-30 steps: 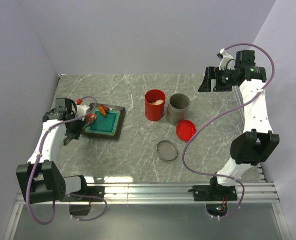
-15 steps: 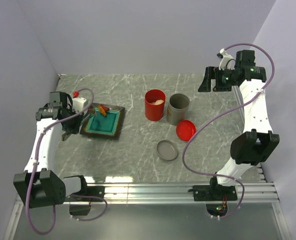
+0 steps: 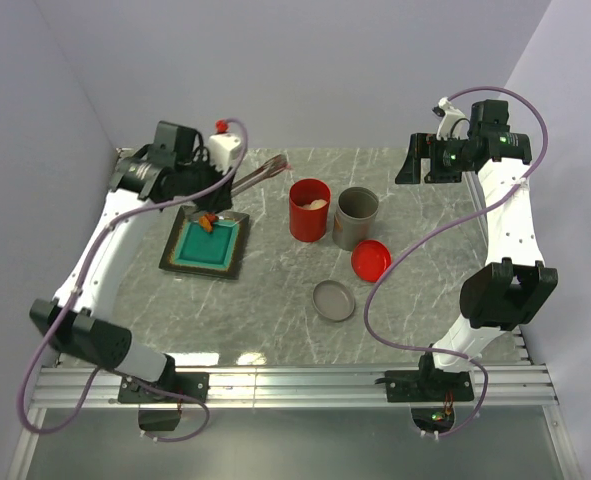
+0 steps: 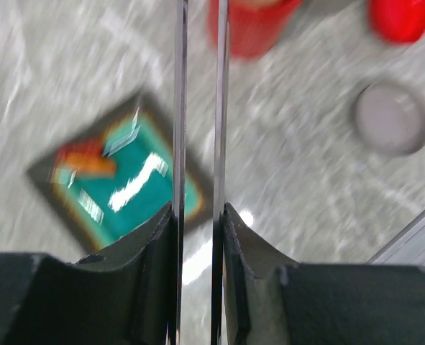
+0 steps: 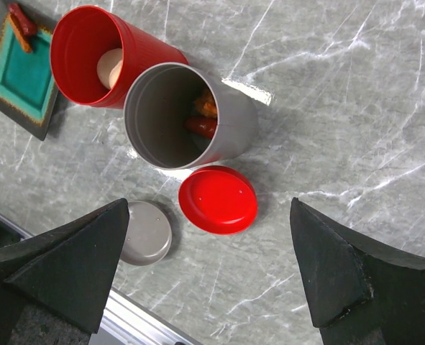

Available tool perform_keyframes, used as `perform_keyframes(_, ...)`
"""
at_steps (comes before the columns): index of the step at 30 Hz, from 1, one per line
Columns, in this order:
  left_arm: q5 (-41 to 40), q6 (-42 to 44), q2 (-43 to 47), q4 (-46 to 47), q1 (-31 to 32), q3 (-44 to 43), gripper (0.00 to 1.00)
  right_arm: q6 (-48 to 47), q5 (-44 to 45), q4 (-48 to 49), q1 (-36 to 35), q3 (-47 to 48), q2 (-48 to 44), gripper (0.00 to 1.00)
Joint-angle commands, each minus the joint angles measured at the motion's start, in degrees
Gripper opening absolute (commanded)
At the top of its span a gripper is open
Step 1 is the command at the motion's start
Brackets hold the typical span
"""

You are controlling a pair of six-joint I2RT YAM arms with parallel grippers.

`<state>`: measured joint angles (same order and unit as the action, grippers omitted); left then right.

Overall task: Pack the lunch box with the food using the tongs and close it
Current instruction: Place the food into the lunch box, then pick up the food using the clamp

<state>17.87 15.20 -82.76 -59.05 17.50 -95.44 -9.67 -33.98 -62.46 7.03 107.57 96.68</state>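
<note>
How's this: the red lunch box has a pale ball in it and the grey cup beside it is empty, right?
Not quite. The grey cup is not empty: the right wrist view shows orange and red food pieces inside. The red lunch box does hold a pale ball.

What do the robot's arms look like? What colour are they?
Both the left arm and the right arm have smooth white tubes joined by chunky black joints. A thin purple cable loops along each one. The fingers are black and wedge-shaped, and the left wrist has a small red knob.
</note>
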Motion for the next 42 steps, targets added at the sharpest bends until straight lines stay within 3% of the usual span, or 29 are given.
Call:
perform_keyframes(1,7.0,-2.98,-4.94,4.63,3.32,-6.93,0.06,0.27,-0.13,-0.3,0.18,2.03,-0.09,1.0)
perform_keyframes(7,11.39,-4.48,-14.26,6.75,9.48,-14.24,0.06,0.35,1.54,-0.47,0.18,2.73,-0.44,1.0)
perform_keyframes(15,11.66,-4.48,-18.4,8.16,14.49,-13.99,0.06,0.88,1.54,-0.56,0.18,3.44,0.08,1.0)
perform_keyframes(18,10.52,-4.13,-19.89,7.55,15.37,-13.81,0.13,0.88,1.72,-0.65,0.18,3.61,0.17,1.0)
perform_keyframes(22,9.47,-4.39,-20.6,7.72,15.81,-14.6,0.4,0.71,1.81,-0.83,0.18,3.61,0.08,1.0)
perform_keyframes(26,8.24,-4.74,-19.99,7.28,15.55,-17.32,0.46,0.62,1.98,-1.09,0.27,3.7,0.0,1.0)
perform_keyframes(30,9.73,-6.14,-16.74,7.54,13.01,-16.89,0.5,0.53,1.9,-1.18,0.27,3.79,-0.09,1.0)
perform_keyframes(34,10.35,-8.16,-8.59,9.73,4.41,-10.75,0.5,-0.08,2.07,-1.62,0.18,3.61,-0.44,1.0)
perform_keyframes(42,6.22,-12.83,7.15,12.73,-16.77,13.59,0.53,-0.79,2.42,-2.58,0.09,5.01,0.61,1.0)
